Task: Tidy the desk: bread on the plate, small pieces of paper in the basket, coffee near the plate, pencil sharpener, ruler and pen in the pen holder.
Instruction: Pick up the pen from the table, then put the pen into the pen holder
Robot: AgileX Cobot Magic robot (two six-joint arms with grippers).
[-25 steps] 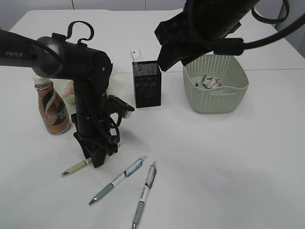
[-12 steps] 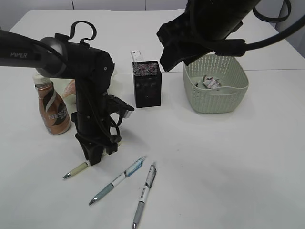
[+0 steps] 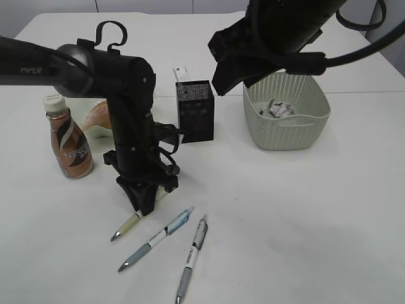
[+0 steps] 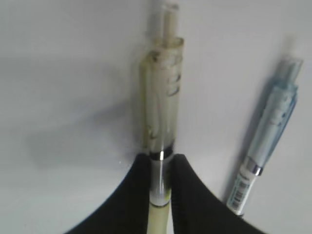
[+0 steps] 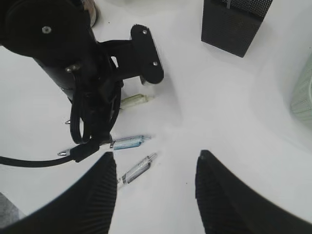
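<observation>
My left gripper (image 3: pixel 144 201) (image 4: pixel 160 160) is shut on a pale yellow pen (image 4: pixel 161 112) (image 3: pixel 126 225), whose tip slants down toward the desk (image 3: pixel 304 209). Two more pens lie beside it, a blue one (image 3: pixel 155 239) (image 4: pixel 270 131) and a grey one (image 3: pixel 192 256). The black mesh pen holder (image 3: pixel 195 111) stands behind, with the basket (image 3: pixel 288 130) holding crumpled paper (image 3: pixel 278 109) to its right. The coffee (image 3: pixel 68 140) stands at the left, next to the bread (image 3: pixel 96 116) on the plate (image 3: pixel 104 132). My right gripper (image 5: pixel 156 155) hangs open and empty high above the pens. A clear ruler stands in the pen holder; I see no pencil sharpener.
The clear ruler sticks up at the pen holder's back left corner. The left arm's dark body (image 3: pixel 126 107) stands between the bottle and the holder. The right arm (image 3: pixel 278 38) looms over the back of the desk, next to the basket.
The left gripper closed on the yellow pen, then swung to the right with it; the pen's tip now lies nearer the blue pen. The right arm has stayed put.
</observation>
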